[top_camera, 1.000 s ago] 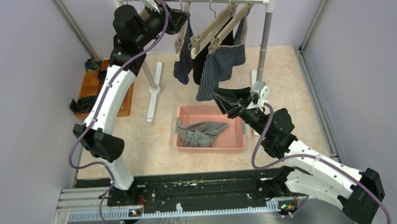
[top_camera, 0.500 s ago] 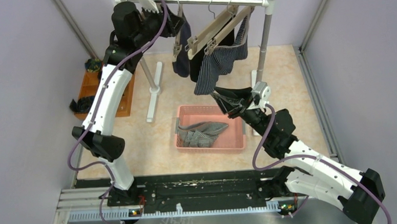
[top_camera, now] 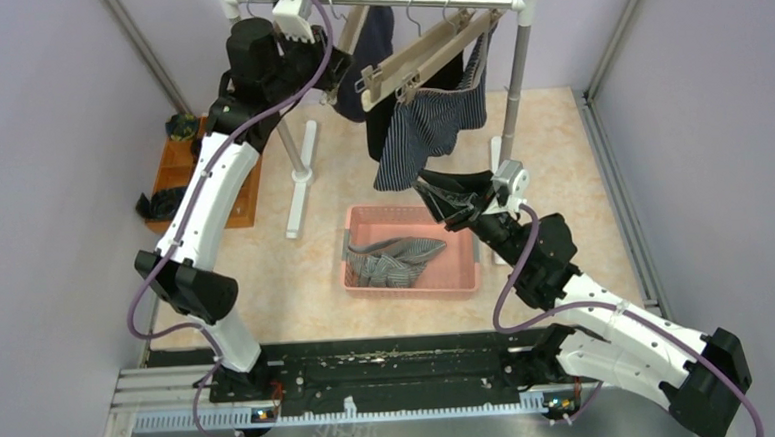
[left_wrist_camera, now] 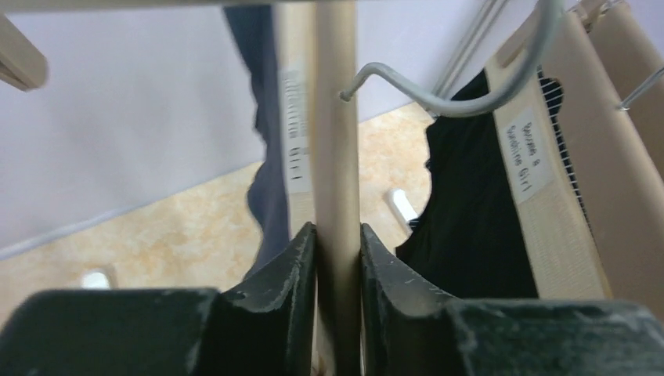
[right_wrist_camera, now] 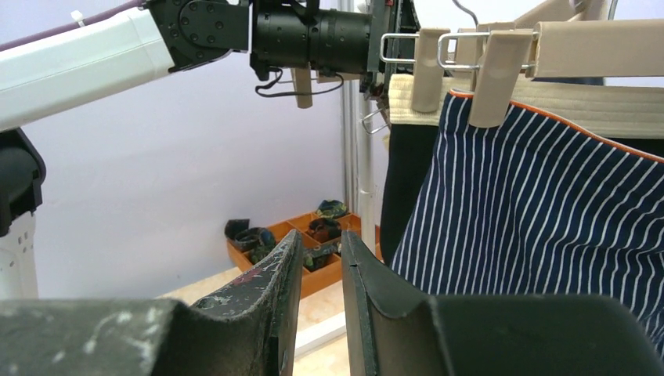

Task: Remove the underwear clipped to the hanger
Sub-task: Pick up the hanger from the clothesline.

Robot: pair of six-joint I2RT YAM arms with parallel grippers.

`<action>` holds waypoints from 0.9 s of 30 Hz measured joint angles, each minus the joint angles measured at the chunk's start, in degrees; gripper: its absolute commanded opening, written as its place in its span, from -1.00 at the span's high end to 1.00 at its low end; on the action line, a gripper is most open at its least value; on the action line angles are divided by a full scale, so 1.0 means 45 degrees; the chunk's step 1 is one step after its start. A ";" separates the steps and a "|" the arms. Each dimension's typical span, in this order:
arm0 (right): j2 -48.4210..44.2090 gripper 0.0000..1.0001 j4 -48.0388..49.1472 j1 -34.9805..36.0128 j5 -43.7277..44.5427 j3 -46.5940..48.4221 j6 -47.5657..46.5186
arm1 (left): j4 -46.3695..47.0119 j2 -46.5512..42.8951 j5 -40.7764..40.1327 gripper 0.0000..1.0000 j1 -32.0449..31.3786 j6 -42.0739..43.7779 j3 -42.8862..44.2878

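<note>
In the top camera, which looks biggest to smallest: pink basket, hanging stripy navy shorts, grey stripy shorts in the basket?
1. pink basket
2. hanging stripy navy shorts (nearly tied; nearer the camera, so unsure)
3. grey stripy shorts

navy white-striped shorts point(right_wrist_camera: 532, 211) (on a hanger)

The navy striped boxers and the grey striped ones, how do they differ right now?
The navy striped boxers hang clipped to a hanger; the grey striped boxers lie crumpled in the pink basket. The navy pair is dark with white stripes, the grey pair pale with fine stripes. Both are striped.
</note>
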 measured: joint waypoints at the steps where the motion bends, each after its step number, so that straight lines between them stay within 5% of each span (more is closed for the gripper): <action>1: 0.0000 0.48 0.0005 0.0000 -0.0010 0.0000 0.0000 | 0.0078 -0.0044 -0.0049 0.81 -0.0015 -0.0015 -0.0165; 3: 0.0019 0.47 0.0044 0.0000 -0.0029 0.0000 0.0005 | 0.0515 -0.0180 -0.0053 1.00 -0.0019 0.0087 -0.0520; 17: 0.0379 0.46 0.0087 0.0000 -0.0311 -0.0024 0.0092 | 0.3677 -0.2477 -0.0306 0.98 -0.0058 0.0131 -0.4231; 27: 0.0661 0.46 0.0083 0.0000 -0.0359 -0.0024 0.0121 | 0.3351 -0.3279 -0.0379 1.00 -0.0058 0.0282 -0.4337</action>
